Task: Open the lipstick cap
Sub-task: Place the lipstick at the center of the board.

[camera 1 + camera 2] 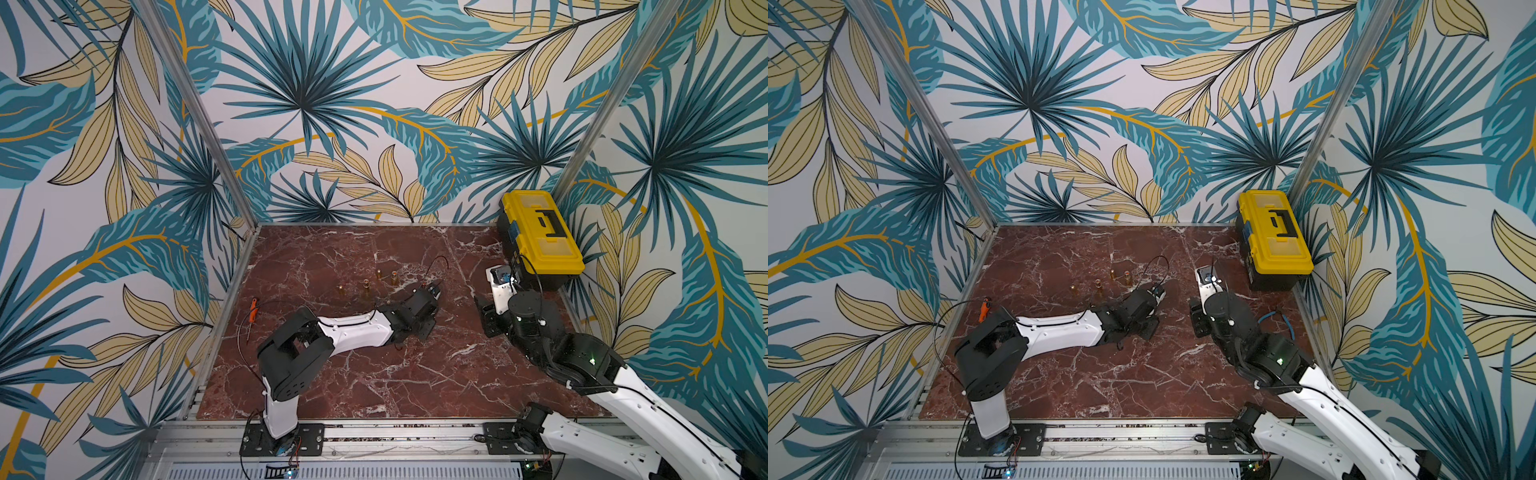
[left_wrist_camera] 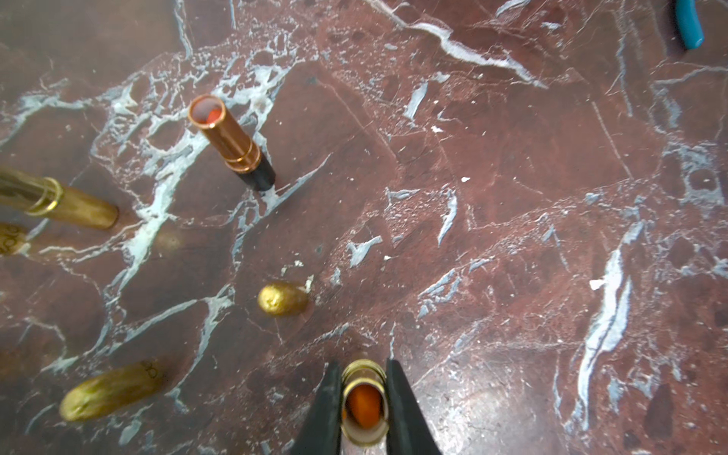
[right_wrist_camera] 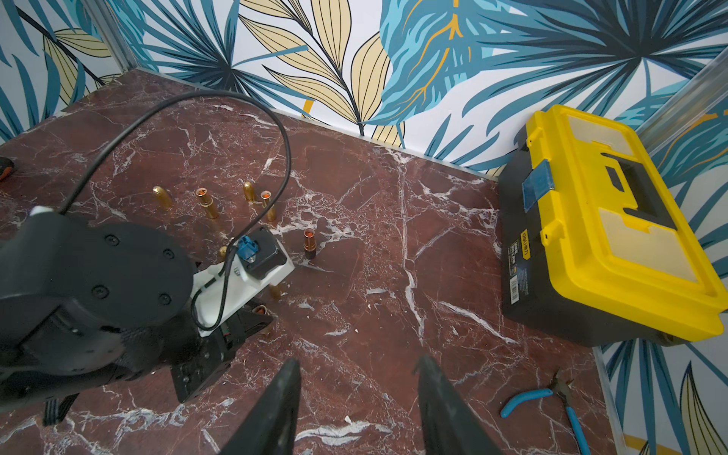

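Note:
In the left wrist view my left gripper [image 2: 363, 366] is shut on a gold lipstick [image 2: 364, 405]. The tube's mouth is uncovered and the orange stick shows inside. A gold cap [image 2: 283, 299] sits on the marble a short way beyond the fingertips, and another gold cap [image 2: 112, 390] lies farther off. A copper lipstick with a black base [image 2: 230, 142] stands uncapped nearby. In both top views the left gripper [image 1: 428, 328] is low over the table. My right gripper [image 3: 356, 364] is open and holds nothing, and it hovers to the right of the left one [image 1: 1198, 322].
Several more gold lipsticks and caps [image 1: 365, 284] stand behind the left arm. A yellow and black toolbox [image 1: 540, 232] fills the back right corner. Blue-handled pliers [image 3: 551, 398] lie near the right edge. An orange-handled tool [image 1: 252, 305] lies at the left edge.

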`<state>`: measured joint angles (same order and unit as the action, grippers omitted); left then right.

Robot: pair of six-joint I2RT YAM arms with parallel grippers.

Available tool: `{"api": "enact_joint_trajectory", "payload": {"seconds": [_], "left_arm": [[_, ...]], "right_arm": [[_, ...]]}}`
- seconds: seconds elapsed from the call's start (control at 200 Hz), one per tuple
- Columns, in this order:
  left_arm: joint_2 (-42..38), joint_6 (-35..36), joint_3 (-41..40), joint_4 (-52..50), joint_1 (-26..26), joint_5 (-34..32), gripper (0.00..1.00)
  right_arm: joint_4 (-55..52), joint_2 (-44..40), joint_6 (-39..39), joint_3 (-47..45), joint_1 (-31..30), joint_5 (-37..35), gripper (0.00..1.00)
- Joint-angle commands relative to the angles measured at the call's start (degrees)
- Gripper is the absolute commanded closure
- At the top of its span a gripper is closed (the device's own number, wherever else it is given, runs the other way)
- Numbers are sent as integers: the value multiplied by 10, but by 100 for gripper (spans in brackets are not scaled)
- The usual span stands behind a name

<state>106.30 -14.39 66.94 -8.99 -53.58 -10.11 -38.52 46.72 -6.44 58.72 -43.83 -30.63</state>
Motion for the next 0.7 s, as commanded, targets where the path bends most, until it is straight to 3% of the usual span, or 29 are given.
{"api": "enact_joint_trajectory", "payload": {"seconds": [0.0,0.441,0.696], "left_arm": [[-3,-13,-15,29,-1,-6,87],[-22,-33,-56,38,-2,-5,82],[-21,-31,-55,38,-2,0,71]], "right_arm": [[-7,7,1,-4,-1,-6,50],[4,28,6,-3,-1,1,50],[1,29,6,-4,-1,0,49]]}}
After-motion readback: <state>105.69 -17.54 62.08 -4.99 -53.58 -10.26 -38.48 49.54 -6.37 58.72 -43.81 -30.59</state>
